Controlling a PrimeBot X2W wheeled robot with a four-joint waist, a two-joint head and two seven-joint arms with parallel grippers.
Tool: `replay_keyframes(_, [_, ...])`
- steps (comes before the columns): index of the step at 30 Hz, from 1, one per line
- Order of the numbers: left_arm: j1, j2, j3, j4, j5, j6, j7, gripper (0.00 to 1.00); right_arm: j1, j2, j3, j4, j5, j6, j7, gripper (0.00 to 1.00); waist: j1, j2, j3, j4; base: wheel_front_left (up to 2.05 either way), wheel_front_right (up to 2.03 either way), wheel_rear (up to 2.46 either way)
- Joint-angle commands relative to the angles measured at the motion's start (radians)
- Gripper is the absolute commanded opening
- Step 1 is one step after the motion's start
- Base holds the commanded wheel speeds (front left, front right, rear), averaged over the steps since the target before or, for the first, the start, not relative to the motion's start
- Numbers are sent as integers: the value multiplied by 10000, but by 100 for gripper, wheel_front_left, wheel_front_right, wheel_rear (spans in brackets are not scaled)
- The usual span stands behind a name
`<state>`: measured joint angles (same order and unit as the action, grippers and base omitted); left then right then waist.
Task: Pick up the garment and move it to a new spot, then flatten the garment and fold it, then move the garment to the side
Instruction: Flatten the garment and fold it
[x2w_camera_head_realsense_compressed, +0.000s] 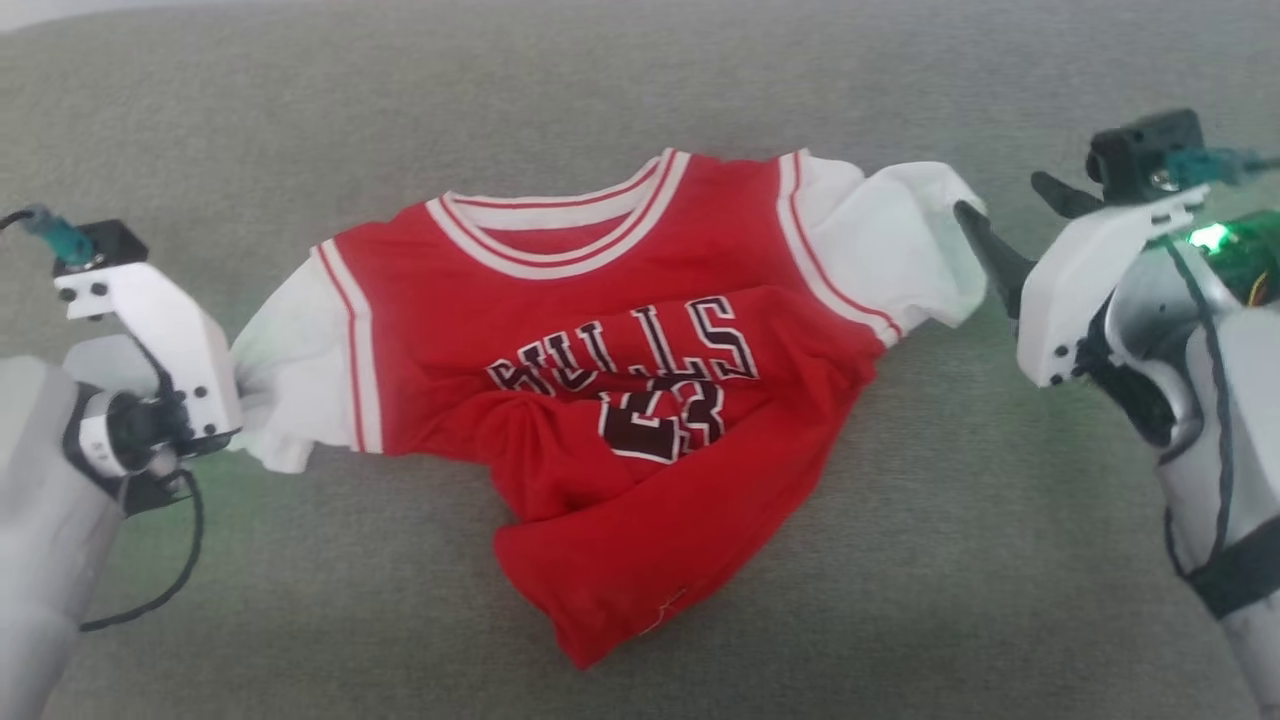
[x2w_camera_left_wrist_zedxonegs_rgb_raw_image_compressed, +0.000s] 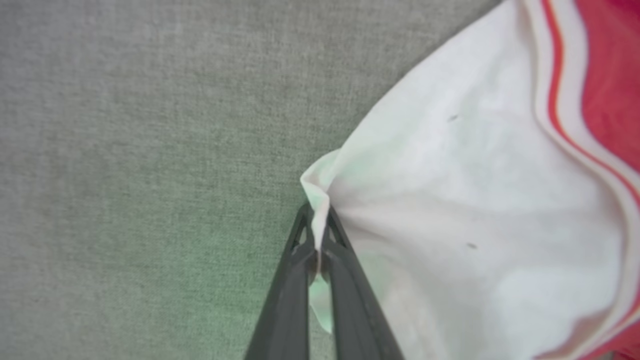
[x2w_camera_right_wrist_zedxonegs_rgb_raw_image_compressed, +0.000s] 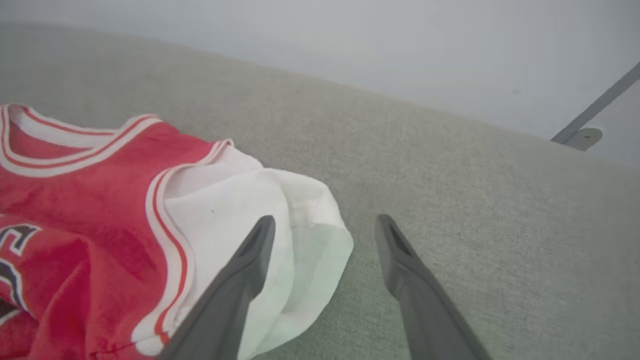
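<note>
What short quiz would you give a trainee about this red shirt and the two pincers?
1. True or false: the left pincer is shut on the white sleeve of the shirt.
2. Pick one: the right pincer is A) open, B) shut on the collar, C) shut on the hem.
3. Fill in: the shirt's lower part lies ____, not flat.
Key: 1 true; 2 A; 3 crumpled.

Diffuse lt; green tint on garment (x2w_camera_head_realsense_compressed: 600, 400); soft focus.
</note>
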<state>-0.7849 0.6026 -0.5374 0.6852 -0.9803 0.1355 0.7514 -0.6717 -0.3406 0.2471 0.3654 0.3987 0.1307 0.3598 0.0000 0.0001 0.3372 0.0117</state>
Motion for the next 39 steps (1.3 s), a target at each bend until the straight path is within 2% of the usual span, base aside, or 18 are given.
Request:
replay_keyframes(1, [165,-322,-200,161,48,-87,37,0,-275,-62,91,308,226,0,262,100,0,-1,141,231,0,0,0])
replay_keyframes(10, [-308,-925,-341,632,129,-426,-410,0,-1821,-375,955,2803,828,0,2634,100,0,-1,534,765,0,0,0])
replay_keyframes(16, [-657,-1099,-348,1094,208,-603,-749,0,-2396,10,1188,4216,1253,3,3657,100,0,-1,652,877,0,0,0])
replay_keyframes(17, [-711,-1135,-360,1177,229,-644,-781,0,-2465,16,1317,4329,1296,3,3664,45,0,-1,659,897,0,0,0])
replay_keyframes(18, [-762,-1162,-372,1269,245,-669,-827,0,-2524,47,1405,4399,1412,3,3626,0,0,-1,664,909,0,0,0])
replay_keyframes(22, [-1061,-1214,-326,1599,231,-780,-957,0,-2908,-17,1607,4484,1759,1,3156,0,0,-1,588,928,0,0,0])
replay_keyframes(27, [-1658,-980,-214,1770,331,-948,-1210,0,-3313,-244,2081,3998,2394,3,2729,0,0,-1,218,839,0,0,0])
replay_keyframes(39, [-3212,-415,-508,991,1070,-1072,-1398,0,-4086,-1254,3105,2545,3448,1,1913,0,0,-1,-1114,424,0,0,0])
